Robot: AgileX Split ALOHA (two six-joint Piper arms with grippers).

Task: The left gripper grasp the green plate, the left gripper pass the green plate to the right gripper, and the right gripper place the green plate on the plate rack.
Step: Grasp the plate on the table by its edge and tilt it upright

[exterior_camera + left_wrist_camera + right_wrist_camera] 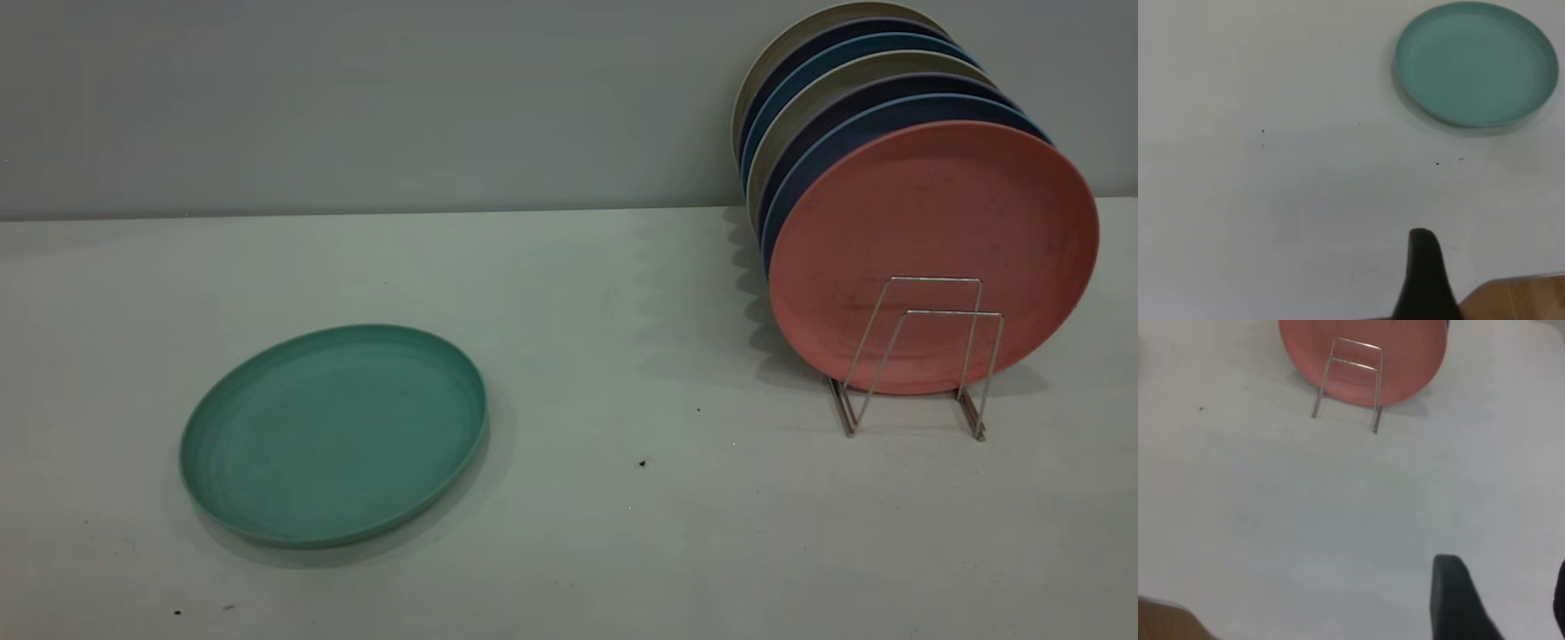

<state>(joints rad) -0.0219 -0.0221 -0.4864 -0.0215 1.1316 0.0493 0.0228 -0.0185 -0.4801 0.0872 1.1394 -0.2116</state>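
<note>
Green plate flat, apparently unobstructed.

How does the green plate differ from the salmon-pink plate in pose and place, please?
The green plate lies flat on the table; the salmon-pink plate stands on edge in the plate rack. The green one is alone; the pink one fronts a row of plates. Both are round with low rims.

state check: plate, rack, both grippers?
green plate: flat on the table, rim up, untouched.
plate rack: upright, front loops free.
pink plate: on edge in the rack, frontmost of the stack.
left gripper: far from the plate.
right gripper: far from the rack.
</note>
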